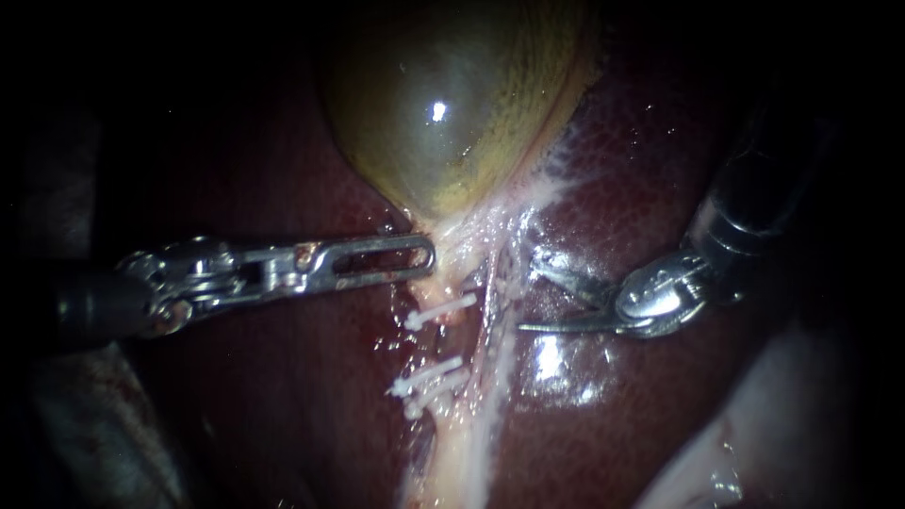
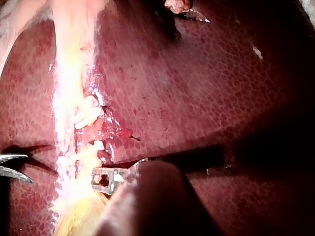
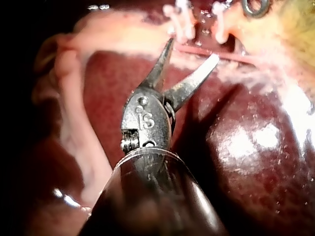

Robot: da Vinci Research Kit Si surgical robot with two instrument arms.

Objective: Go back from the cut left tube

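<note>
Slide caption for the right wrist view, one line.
Right instrument, blades open, over the liver, pointing toward the white clips.

Light pools for you on the wet, dark red, mottled liver surface point(image 1: 650, 179), with white glare spots point(image 1: 551, 363) shining off it. The edges fall into blackness. A dim greyish shape point(image 1: 85, 424) at lower left, perhaps cloth, is barely legible.

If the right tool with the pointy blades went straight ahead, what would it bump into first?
Probably the thin tube just ahead of the right tool, whose jaws are open. The white clips lie beyond it. Depth is unclear, so it might pass just above.
</note>
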